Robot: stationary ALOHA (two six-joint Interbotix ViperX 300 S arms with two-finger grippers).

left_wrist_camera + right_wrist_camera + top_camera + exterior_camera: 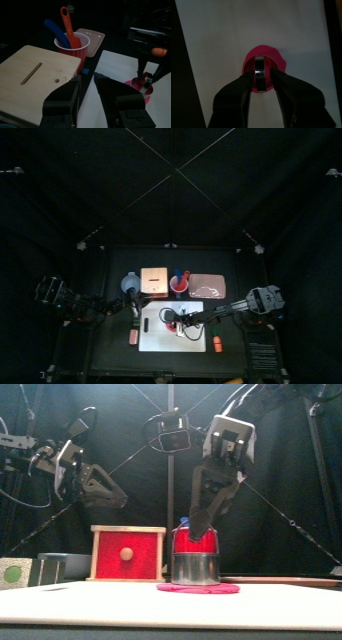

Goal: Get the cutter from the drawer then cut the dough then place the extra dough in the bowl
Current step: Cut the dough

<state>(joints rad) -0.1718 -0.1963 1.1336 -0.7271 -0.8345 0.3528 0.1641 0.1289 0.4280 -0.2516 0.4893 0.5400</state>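
While both arms are in view, neither one touches anything.

Right arm: enters from the right, bent at the elbow, with the wrist turned so the right pincer points down at a slant. Its jaws are open at the round metal cutter, one jaw at either side of its top.

Cutter: upright directly beneath that pincer, lower rim resting on the pink dough.

Dough: flat disc under the pincer, showing past the cutter on both sides and lying on the white cutting board.

Left arm: enters from the left, raised above the surface, with the wrist tilted down toward the board.

Left pincer: jaws slightly apart with nothing between them, well apart from the cutter.

Wooden box: just below and beside the left pincer.

Red cup: beyond the left pincer, just beside the box, holding a blue knife and a red spatula.

Pink tray: past the cup, farther from the left pincer.

Blue-grey bowl: on the box's far side from the right pincer, near the left arm.
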